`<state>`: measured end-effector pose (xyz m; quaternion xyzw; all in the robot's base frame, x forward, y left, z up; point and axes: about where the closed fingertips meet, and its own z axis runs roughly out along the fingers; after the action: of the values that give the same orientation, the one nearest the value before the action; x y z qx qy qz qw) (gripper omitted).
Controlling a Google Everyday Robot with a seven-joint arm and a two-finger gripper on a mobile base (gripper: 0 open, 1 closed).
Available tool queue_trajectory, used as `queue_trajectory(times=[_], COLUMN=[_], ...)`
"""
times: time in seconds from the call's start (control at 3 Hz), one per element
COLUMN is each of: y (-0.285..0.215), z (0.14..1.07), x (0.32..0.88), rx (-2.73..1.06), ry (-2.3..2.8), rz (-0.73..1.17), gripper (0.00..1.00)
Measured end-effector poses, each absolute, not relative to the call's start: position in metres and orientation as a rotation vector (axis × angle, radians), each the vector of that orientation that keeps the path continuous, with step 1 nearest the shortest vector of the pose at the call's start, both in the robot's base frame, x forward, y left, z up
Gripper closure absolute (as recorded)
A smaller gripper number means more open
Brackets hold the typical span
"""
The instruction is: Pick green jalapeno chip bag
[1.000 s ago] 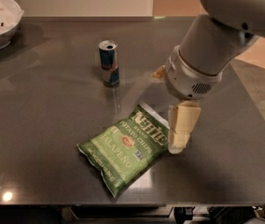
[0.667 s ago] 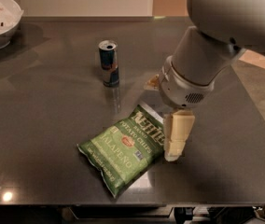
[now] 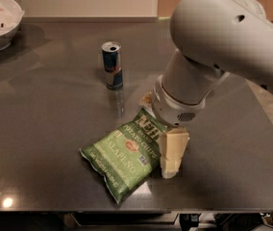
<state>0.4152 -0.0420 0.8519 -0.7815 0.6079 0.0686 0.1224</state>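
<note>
The green jalapeno chip bag (image 3: 124, 160) lies flat on the dark grey counter (image 3: 45, 114), near the front edge and a little to the left of the middle. It lies diagonally, with its top end pointing toward the back right. On the bag the white word "JALAPENO" can be read, and above it "POTATO CHIPS" in smaller letters. Beside these words there is a small red emblem. At the top end there are bigger white letters that look like "KETTLE", but the robot partly covers them.

The end effector (image 3: 171, 165) is cream coloured and points down to the counter. It is at the right edge of the bag, touching it or just beside it. It is wide open. Above it, the thick grey-white arm (image 3: 213, 42) fills the upper right part of the view.

Behind the bag, well apart from it, a blue and silver drink can (image 3: 112, 65) stands upright. Its label is too small to read. At the far left corner a white bowl (image 3: 2, 25) with some dark pieces inside stands on the counter.
</note>
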Motion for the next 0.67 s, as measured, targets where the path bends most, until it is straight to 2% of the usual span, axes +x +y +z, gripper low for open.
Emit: queue_trajectory(times=[0.33, 0.67], y=[-0.0359, -0.0313], z=[0.8421, 0.8373], x=[0.4129, 0.4121], rx=[-2.303, -2.316], ry=[1.767, 1.763], rz=[0.206, 0.209], gripper=[0.0, 0.18])
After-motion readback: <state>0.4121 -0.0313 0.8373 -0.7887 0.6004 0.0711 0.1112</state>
